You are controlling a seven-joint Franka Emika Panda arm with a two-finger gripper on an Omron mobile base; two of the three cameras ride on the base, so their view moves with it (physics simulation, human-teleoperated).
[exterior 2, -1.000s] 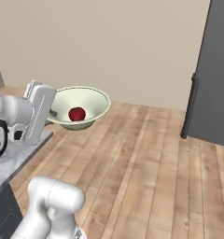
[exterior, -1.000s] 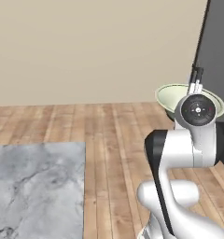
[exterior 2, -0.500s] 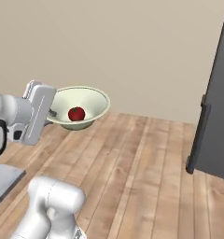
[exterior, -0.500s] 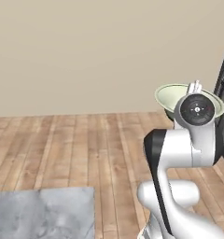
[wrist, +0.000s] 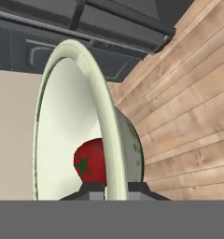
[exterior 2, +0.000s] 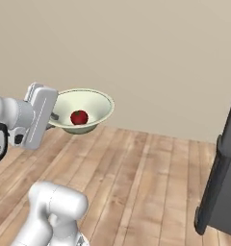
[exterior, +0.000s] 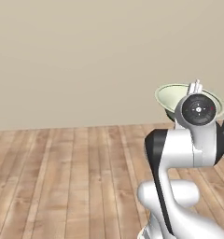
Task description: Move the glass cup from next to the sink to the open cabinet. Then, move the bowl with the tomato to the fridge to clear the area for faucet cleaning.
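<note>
The cream-white bowl hangs level in the air above the wooden floor, and my gripper is shut on its near rim. The red tomato rests at the bottom of the bowl. In the hand view the bowl's rim runs between my two fingertips, with the tomato just behind them. From the left base view the bowl shows behind my wrist. The dark grey fridge stands at the right, well apart from the bowl. The glass cup, sink, faucet and open cabinet are out of view.
Wooden plank floor stretches under the bowl to a plain beige wall. A dark grey panelled unit crosses the top of the hand view.
Both base views have swung: the marble counter has left the left view and the fridge has slid to the right edge of the right view. The bowl stays gripped the same way.
</note>
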